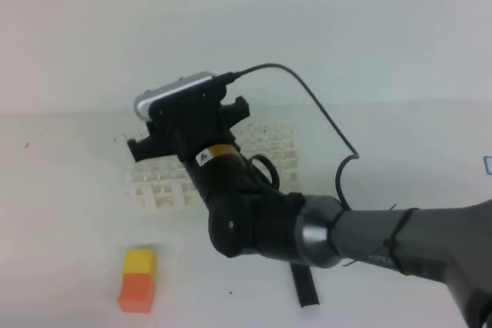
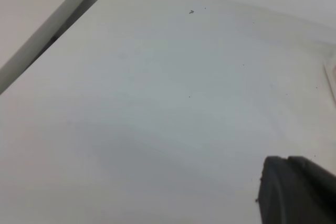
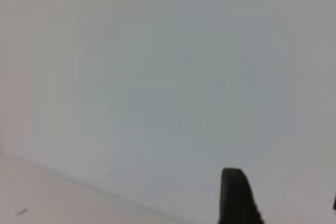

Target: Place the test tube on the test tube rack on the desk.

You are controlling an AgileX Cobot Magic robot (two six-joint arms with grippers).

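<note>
The white grid test tube rack (image 1: 165,186) lies on the white desk (image 1: 61,213), and my right arm covers its middle. My right gripper (image 1: 188,124) hovers over the rack, pointing at the back wall. In the right wrist view its fingers (image 3: 236,198) stand wide apart and the right gripper (image 3: 285,198) has nothing between them. Clear test tube rims show faintly at the rack's back left corner. Only a black corner of the left gripper (image 2: 294,190) shows, low over bare desk (image 2: 157,103), and it is shut.
An orange and yellow block (image 1: 138,280) stands at the front left. A black stick (image 1: 304,286) lies beneath my right arm. The arm's cable (image 1: 323,113) loops above the rack. A small blue mark (image 1: 488,164) sits at the right edge.
</note>
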